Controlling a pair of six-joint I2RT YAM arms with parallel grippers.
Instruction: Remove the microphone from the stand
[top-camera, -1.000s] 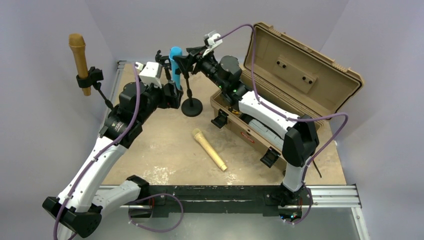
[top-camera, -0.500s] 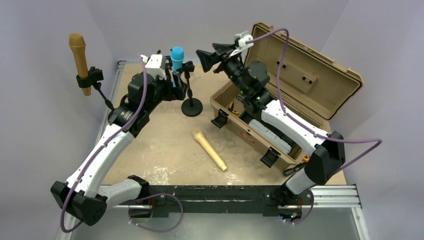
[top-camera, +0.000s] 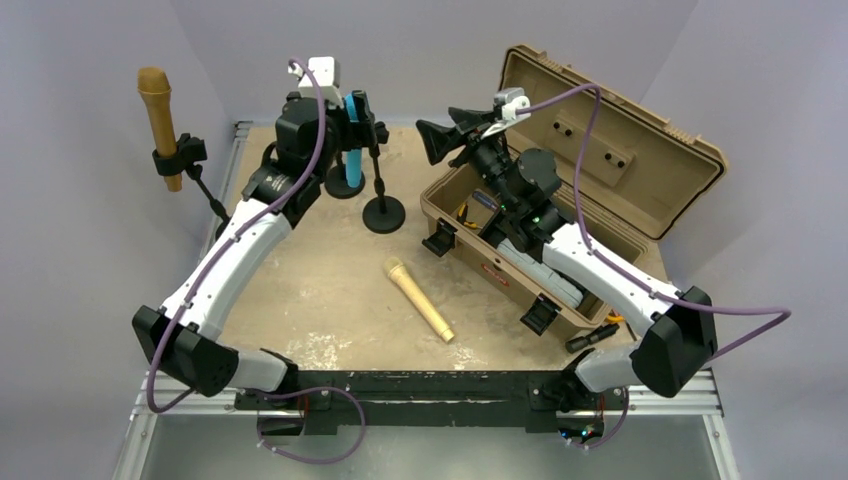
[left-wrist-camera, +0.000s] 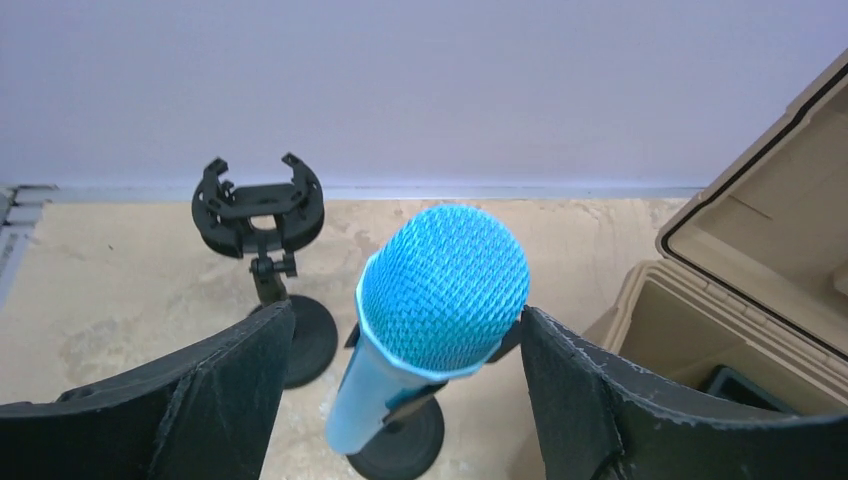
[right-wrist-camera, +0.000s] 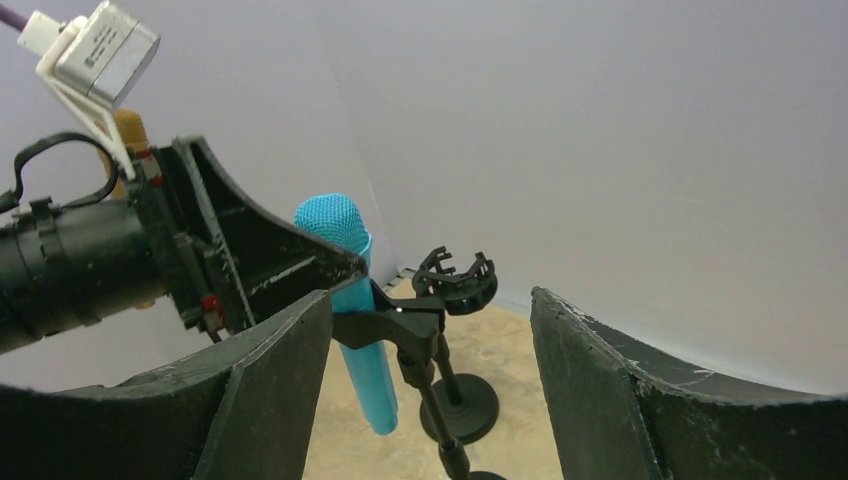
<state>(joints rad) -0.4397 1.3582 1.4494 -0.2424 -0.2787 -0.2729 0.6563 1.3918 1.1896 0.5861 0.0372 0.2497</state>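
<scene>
The blue microphone (top-camera: 352, 158) stands upright in the clip of a black desk stand (top-camera: 383, 213) at the back of the table. My left gripper (top-camera: 356, 118) points nearly level, open, with its fingers on either side of the microphone's upper end. In the left wrist view the mesh head (left-wrist-camera: 445, 285) sits between my left gripper's (left-wrist-camera: 405, 308) spread jaws, nearer the right fingertip (left-wrist-camera: 540, 345), with a wide gap on the left. The clip (right-wrist-camera: 400, 320) still grips the body (right-wrist-camera: 360, 360). My right gripper (top-camera: 440, 140) is open and empty, to the right of the stand; in its own view (right-wrist-camera: 430, 293) it looks at the stand.
A second black stand (left-wrist-camera: 258, 205) with an empty clip stands just behind. A brown microphone (top-camera: 158, 110) sits on a stand at far left. A tan microphone (top-camera: 418, 298) lies mid-table. An open tan case (top-camera: 600, 150) fills the right side.
My left arm rose and swung back, bringing its gripper's fingers to either side of the blue microphone's upper end. My right gripper drew away from the stand to the right, toward the case.
</scene>
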